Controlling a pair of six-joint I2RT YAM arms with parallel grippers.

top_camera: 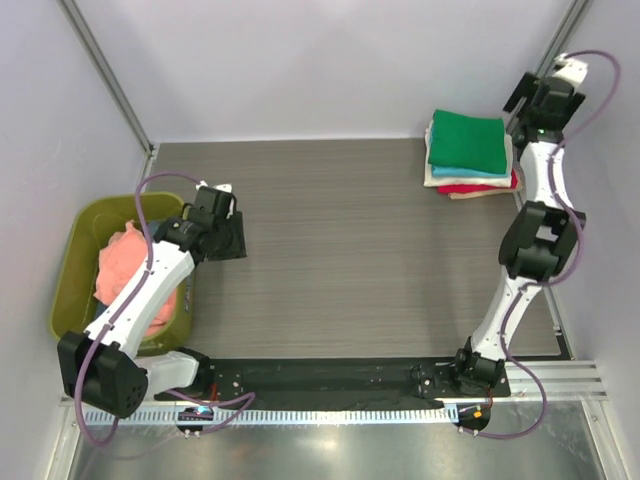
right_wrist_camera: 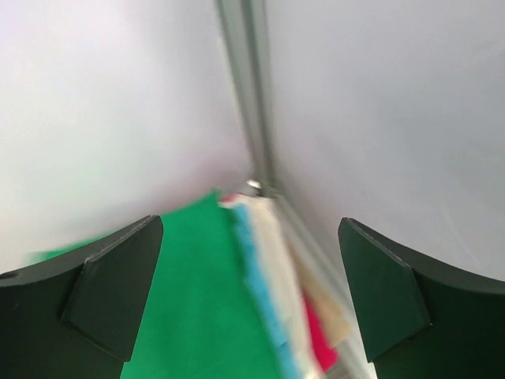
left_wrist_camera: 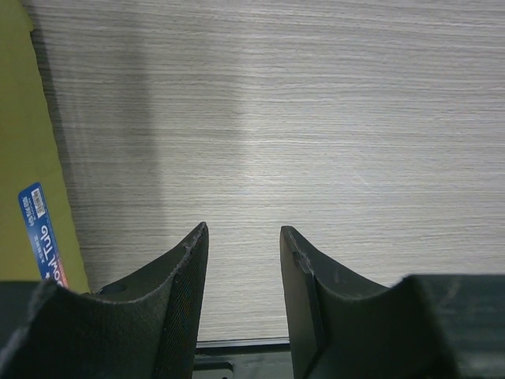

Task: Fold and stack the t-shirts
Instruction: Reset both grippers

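five shirts stacked, a pink one waiting in the tub

the folded stack (top_camera: 470, 160) sits at the far right of the table (top_camera: 350, 260): green shirt (top_camera: 468, 140) on top, then cyan (top_camera: 470, 172), cream (top_camera: 438, 181), red and tan. the salmon-pink shirt (top_camera: 125, 268) lies crumpled in the olive tub (top_camera: 72, 262) at the near left; whether another hides beneath it i cannot tell. my left pincer (left_wrist_camera: 243, 230) hangs over the table just right of the tub, jaws parted, holding nothing. my right pincer (right_wrist_camera: 251, 225) is raised beside the stack, spread wide, likewise bare. i judge most of the work done.
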